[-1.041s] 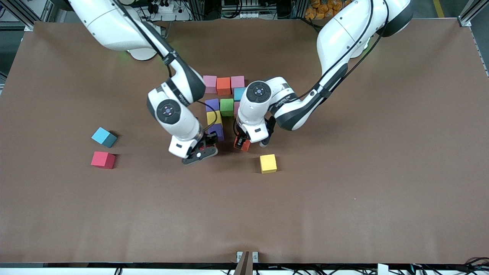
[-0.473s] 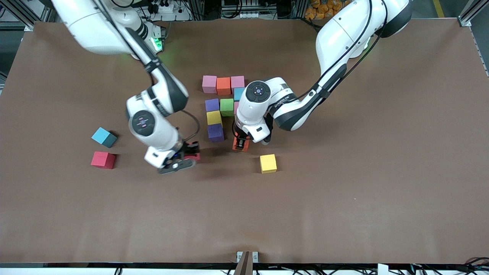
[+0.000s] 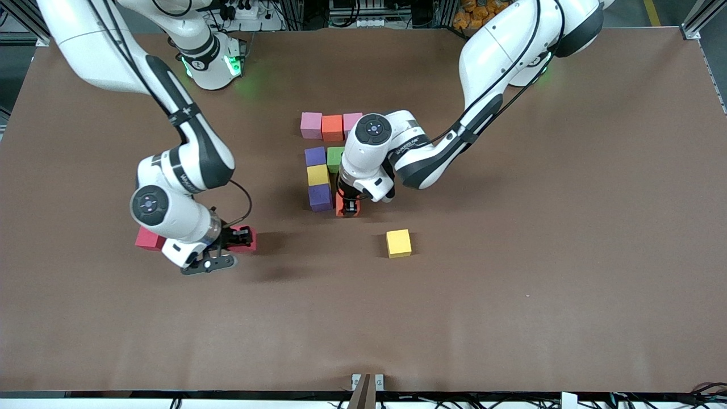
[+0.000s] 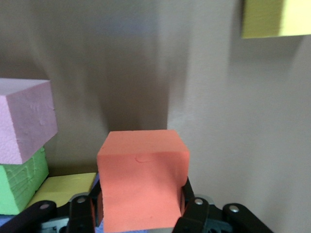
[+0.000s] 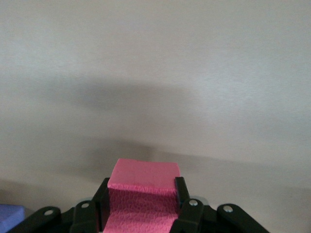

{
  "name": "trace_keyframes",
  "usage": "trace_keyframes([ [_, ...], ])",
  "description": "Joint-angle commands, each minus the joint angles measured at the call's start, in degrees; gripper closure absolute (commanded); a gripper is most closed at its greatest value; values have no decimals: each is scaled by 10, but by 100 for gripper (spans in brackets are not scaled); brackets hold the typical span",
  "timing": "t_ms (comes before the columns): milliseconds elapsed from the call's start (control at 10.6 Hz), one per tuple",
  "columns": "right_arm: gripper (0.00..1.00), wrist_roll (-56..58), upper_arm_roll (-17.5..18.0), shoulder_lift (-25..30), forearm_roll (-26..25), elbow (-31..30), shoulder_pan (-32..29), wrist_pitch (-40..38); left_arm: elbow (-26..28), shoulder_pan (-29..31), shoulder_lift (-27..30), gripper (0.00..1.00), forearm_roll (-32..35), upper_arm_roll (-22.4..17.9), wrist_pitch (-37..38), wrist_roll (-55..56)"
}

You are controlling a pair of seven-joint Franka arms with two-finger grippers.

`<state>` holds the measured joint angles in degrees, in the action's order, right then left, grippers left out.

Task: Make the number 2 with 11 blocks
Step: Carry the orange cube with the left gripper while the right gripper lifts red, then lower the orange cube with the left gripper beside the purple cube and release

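Observation:
The partly built number 2 lies mid-table: a row of pink (image 3: 310,125), orange (image 3: 332,128) and pink (image 3: 353,118) blocks, then purple (image 3: 315,156) and green (image 3: 334,154), yellow (image 3: 318,175) and purple (image 3: 320,197). My left gripper (image 3: 347,207) (image 4: 141,206) is shut on an orange block (image 3: 342,205) (image 4: 141,179), right beside that last purple block. My right gripper (image 3: 241,238) (image 5: 142,196) is shut on a pink block (image 3: 247,239) (image 5: 143,179), low over bare table toward the right arm's end. The left wrist view shows pink (image 4: 24,119), green (image 4: 19,187) and yellow (image 4: 63,187) blocks close by.
A loose yellow block (image 3: 398,243) (image 4: 277,17) lies nearer the front camera than the figure. A red block (image 3: 147,238) peeks out from under the right arm's wrist. The left arm's wrist covers part of the figure.
The right arm has swung away from the figure toward its own end of the table, carrying the pink block. The left gripper has brought the orange block in beside the purple block.

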<state>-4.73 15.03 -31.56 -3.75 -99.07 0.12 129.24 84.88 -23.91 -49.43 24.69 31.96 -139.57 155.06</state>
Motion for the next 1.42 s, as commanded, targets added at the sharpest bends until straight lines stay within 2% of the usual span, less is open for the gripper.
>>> trace_keyframes([
  [0,100,12,9,4,-9,-10,-7,-2,-18,-14,-19,86,-10,-8,-5,36],
  [189,100,10,10,3,-9,-11,-4,-5,-19,-31,-19,86,-11,-25,-6,36],
  [1041,100,11,10,3,-9,-10,0,-11,-29,-54,-26,86,-11,-42,-16,35],
  [1135,100,11,10,3,-9,-10,0,-11,-30,-55,-29,77,-11,-44,-18,35],
  [1324,100,10,10,3,-8,-10,1,-11,-32,-67,-32,75,-11,-52,-23,36],
])
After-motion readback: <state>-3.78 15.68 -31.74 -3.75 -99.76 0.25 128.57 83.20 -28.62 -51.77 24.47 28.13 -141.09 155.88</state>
